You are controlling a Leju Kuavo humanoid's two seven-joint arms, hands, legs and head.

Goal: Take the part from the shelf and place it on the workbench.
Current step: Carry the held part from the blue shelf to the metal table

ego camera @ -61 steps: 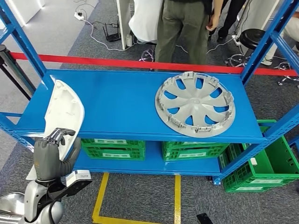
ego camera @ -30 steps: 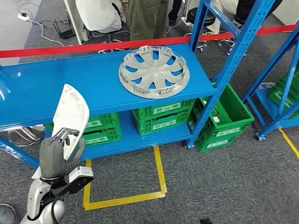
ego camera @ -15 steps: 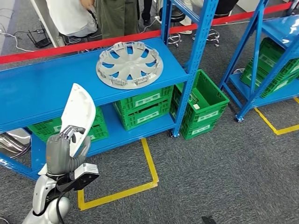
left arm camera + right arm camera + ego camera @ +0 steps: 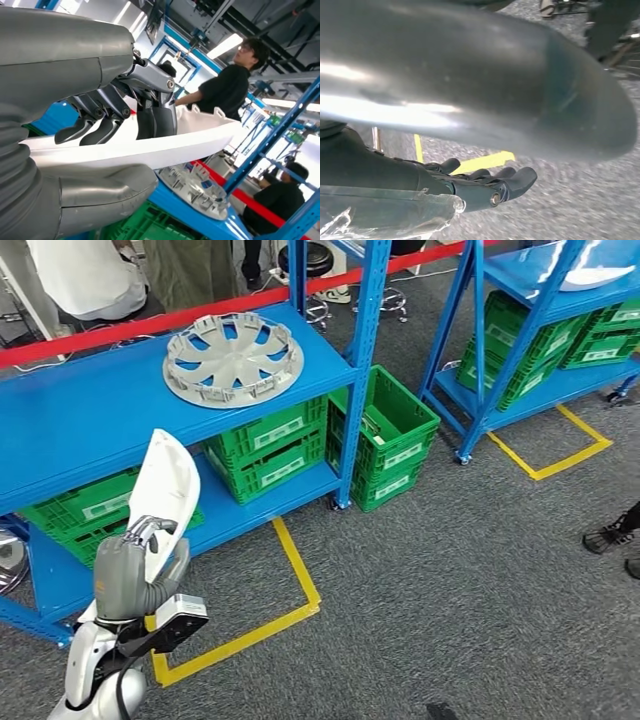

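Observation:
My left hand (image 4: 124,575) grips a white curved plastic part (image 4: 162,490) by its lower end and holds it upright in front of the blue shelf (image 4: 75,430). In the left wrist view the fingers (image 4: 113,110) lie over the top of the white part (image 4: 151,150) and the thumb presses from beneath. A silver wheel cover (image 4: 232,345) lies flat on the shelf's upper level; the left wrist view shows this wheel cover (image 4: 196,187) beyond the part. My right hand (image 4: 486,185) hangs over the grey floor with its fingers stretched out and nothing in them.
Green crates (image 4: 264,450) fill the lower shelf level, and another green crate (image 4: 385,435) stands on the floor beside the post. A second blue shelf (image 4: 528,300) with crates stands at the right. Yellow tape (image 4: 302,580) marks the grey carpet. A person's shoe (image 4: 607,535) is at the right edge.
The whole view has swung to the right: the shelf and wheel cover slid left and a second shelf came in. The left hand still holds the white part the same way.

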